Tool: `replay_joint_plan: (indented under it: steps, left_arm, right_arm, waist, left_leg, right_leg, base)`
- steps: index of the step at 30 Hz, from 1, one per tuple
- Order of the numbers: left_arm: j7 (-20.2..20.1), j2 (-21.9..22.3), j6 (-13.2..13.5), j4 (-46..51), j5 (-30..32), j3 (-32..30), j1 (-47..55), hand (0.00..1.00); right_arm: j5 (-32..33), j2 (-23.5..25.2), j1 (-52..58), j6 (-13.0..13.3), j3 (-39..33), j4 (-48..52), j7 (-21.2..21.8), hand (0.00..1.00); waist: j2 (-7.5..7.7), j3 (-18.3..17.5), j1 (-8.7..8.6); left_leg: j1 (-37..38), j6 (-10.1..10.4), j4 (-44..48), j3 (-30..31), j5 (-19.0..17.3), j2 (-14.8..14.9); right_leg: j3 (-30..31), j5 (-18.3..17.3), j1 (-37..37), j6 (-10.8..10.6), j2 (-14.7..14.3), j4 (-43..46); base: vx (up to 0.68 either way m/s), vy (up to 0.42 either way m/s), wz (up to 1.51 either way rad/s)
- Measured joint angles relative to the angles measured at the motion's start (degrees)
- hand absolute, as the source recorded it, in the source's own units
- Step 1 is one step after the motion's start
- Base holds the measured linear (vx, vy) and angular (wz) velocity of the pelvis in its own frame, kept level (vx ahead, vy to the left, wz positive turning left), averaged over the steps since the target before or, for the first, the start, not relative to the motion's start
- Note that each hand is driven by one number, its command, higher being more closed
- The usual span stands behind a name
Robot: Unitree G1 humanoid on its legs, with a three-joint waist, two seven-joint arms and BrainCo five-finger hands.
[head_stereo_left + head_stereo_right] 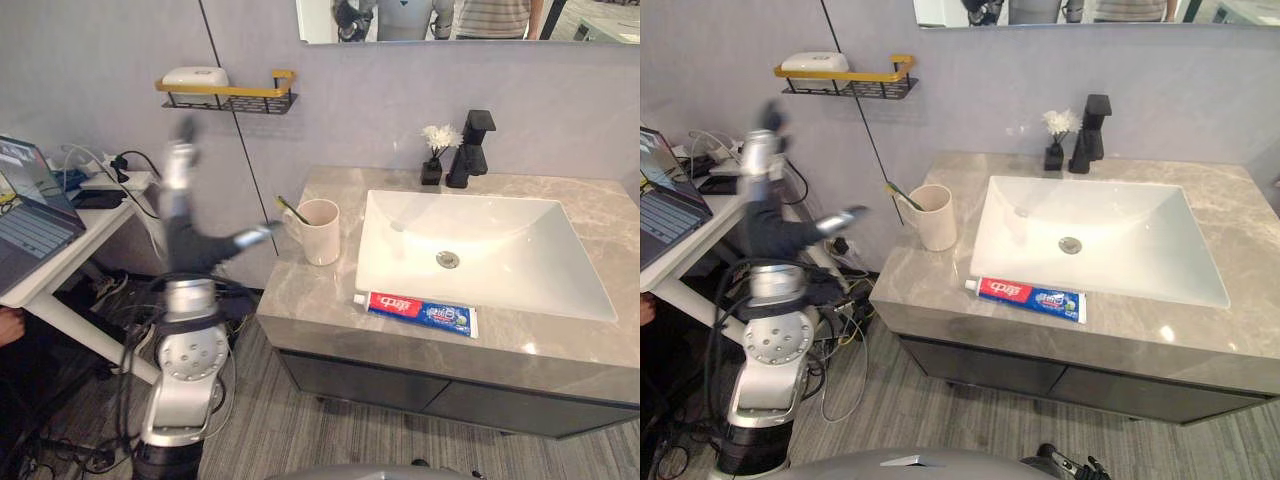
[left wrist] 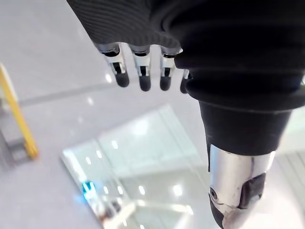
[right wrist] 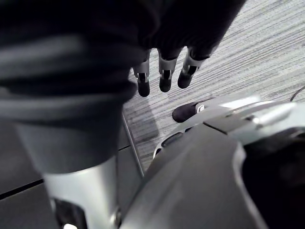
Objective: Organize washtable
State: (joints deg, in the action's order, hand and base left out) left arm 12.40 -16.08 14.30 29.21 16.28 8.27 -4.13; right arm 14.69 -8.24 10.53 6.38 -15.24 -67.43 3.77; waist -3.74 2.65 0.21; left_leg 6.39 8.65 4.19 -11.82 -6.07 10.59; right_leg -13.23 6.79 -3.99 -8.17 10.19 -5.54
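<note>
Sink, left eye view: the white sink (image 1: 520,250) is set in a grey stone counter (image 1: 310,295). All places below are given from this sink.
Cup, left eye view: a pale cup (image 1: 320,232) stands upright on the counter just left of the sink. A toothbrush (image 1: 290,209) leans out of it, away from the sink.
Toothpaste, left eye view: the toothpaste tube (image 1: 418,312) lies flat on the counter along the front rim of the sink. No hand touches it.
Faucet, left eye view: a black faucet (image 1: 470,150) stands behind the sink. A small dark vase with a white flower (image 1: 431,172) is just beside it.
Left hand, right eye view: the left hand (image 1: 765,225) is raised in the air well left of the sink, apart from the counter. Its fingers point up and its thumb is stretched toward the cup.
Shelf, right eye view: a wall shelf with a yellow rail (image 1: 845,82) hangs above and left of the sink. A white box (image 1: 815,62) lies on it.
Laptop, right eye view: an open laptop (image 1: 660,200) sits on a white desk (image 1: 705,240), far left of the sink.
Left hand, left wrist view: the fingers (image 2: 143,71) are straight, side by side, and the thumb (image 2: 236,186) is held wide apart. The hand is empty.
Right hand, right wrist view: the right hand (image 3: 165,71) hangs over the grey floor (image 3: 267,47). Its fingers are straight and relaxed, and it holds nothing. How far it is from the sink I cannot tell.
</note>
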Motion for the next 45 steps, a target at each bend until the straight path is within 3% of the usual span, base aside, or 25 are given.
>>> replay_joint_plan:
  steps: [6,13,21,29,36,45]
  left_arm:
    - [-12.0,-4.7,-0.6,0.0,1.1,12.4,-8.1,0.00]
    - [-18.2,-6.1,-1.1,-2.7,2.5,23.1,-16.1,0.00]
    - [-19.7,-0.7,-2.4,-11.3,7.0,31.0,-20.7,0.00]
    - [-20.4,2.4,-4.6,-20.5,10.1,32.6,-21.9,0.00]
    - [-19.6,2.1,-5.4,-24.6,10.7,32.0,-21.8,0.00]
    - [-19.6,0.1,-6.3,-28.2,11.2,29.7,-18.1,0.00]
  right_arm:
    - [0.0,-0.4,0.0,-0.5,-0.2,0.0,1.3,0.00]
    - [0.0,-0.4,-0.1,-0.8,-1.1,0.0,2.5,0.00]
    - [0.0,-0.2,-0.4,-0.8,-1.3,0.0,2.5,0.00]
    - [0.0,0.0,-0.6,-0.8,-1.4,0.0,2.4,0.00]
    - [0.0,0.6,-1.0,-0.9,-3.4,0.1,2.2,0.00]
    - [0.0,1.0,-1.4,-1.7,-3.5,0.5,1.7,0.00]
  waist:
    - [-0.25,-0.2,-0.42]
    - [-0.12,-0.1,-1.02]
    - [-0.06,-0.1,-1.41]
    - [0.18,0.0,-1.71]
    - [0.81,0.5,-2.81]
    - [1.28,1.3,-2.89]
  left_leg:
    - [0.0,0.1,0.0,0.0,0.0,0.0]
    - [0.0,0.1,0.0,0.0,0.0,-0.1]
    - [-1.0,0.1,0.1,-0.3,0.1,-0.1]
    - [-1.1,0.1,0.2,-0.5,0.1,-0.1]
    - [-0.8,0.2,0.1,-0.8,0.1,-0.1]
    - [0.5,0.3,-0.8,-1.7,-0.3,-0.1]
  right_leg:
    - [0.0,0.0,0.0,0.0,0.0,0.2]
    - [0.0,0.0,0.1,0.0,0.1,0.2]
    - [0.1,0.1,1.1,-0.1,0.1,0.2]
    - [0.6,0.2,1.8,-0.1,0.1,0.3]
    - [0.7,0.2,1.6,-0.1,0.0,-0.1]
    - [1.1,0.0,1.5,0.2,0.0,-0.2]
  base:
    - [0.00,0.000,0.00]
    - [0.00,0.000,0.00]
    - [0.00,0.000,-0.01]
    - [0.00,0.000,0.00]
    - [0.00,0.001,-0.01]
    - [0.01,0.003,-0.05]
